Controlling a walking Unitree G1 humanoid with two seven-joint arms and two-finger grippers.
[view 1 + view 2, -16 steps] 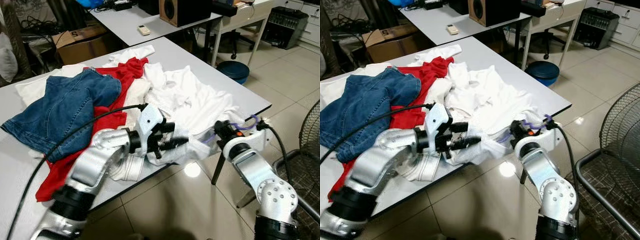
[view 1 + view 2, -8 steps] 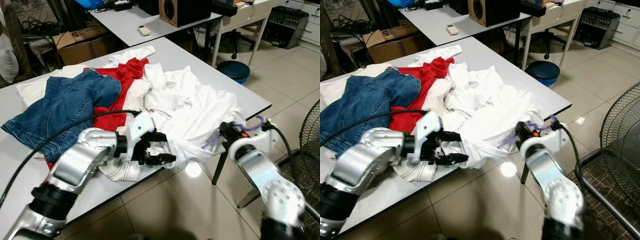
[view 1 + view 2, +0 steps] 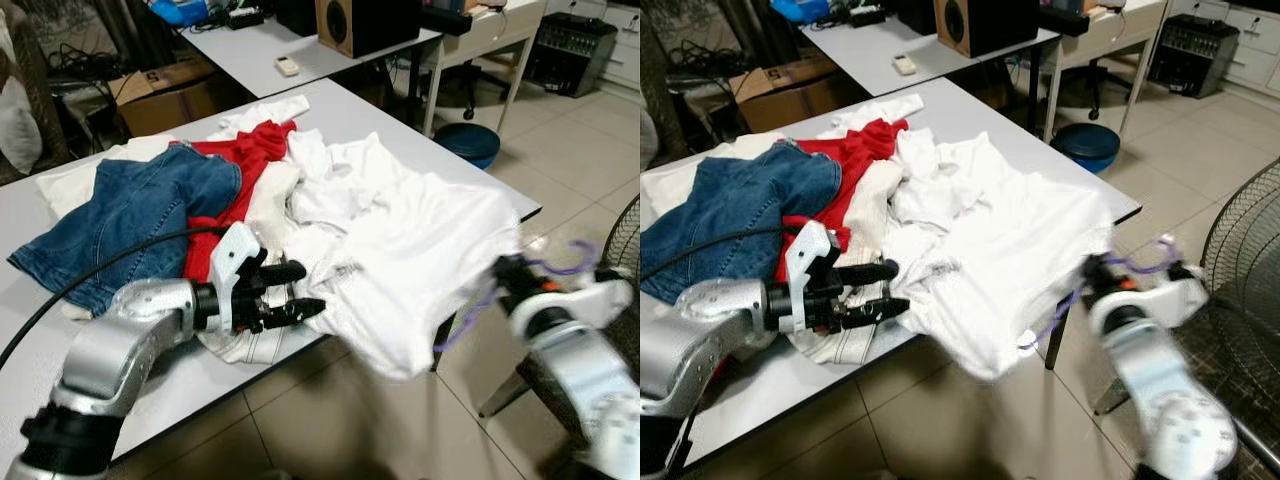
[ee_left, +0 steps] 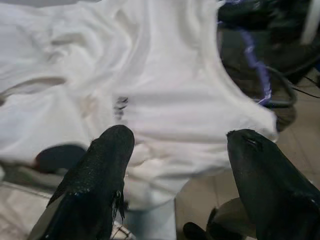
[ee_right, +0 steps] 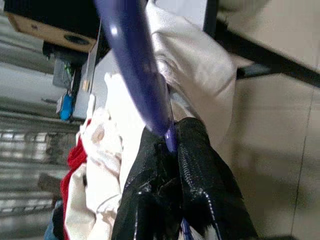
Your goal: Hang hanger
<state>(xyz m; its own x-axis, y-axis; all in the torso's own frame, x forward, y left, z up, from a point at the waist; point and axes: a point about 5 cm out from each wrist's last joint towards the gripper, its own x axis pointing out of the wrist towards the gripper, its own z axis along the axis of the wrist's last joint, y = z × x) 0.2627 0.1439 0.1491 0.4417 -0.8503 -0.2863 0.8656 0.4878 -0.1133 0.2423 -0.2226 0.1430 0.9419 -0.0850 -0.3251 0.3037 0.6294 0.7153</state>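
The purple hanger [image 5: 135,70], threaded in the white shirt [image 3: 420,260] off the surface [image 3: 350,105] edge, is clamped by the right claw [image 5: 172,142], the left claw [image 3: 300,290] is spread empty, and snagging on neighbouring clothes could drag them floorward.

One purple hanger [image 3: 470,318], one blue denim garment [image 3: 135,215], one red garment [image 3: 235,170] — two tables [image 3: 350,105].

We record the right gripper [image 3: 505,272] and its arm as motion-blurred. The purple hanger [image 3: 470,310] is held partly outside the white shirt [image 3: 420,250], its upper end cut off in the right wrist view. Items on the far desk [image 3: 250,50] include a speaker and a remote control.
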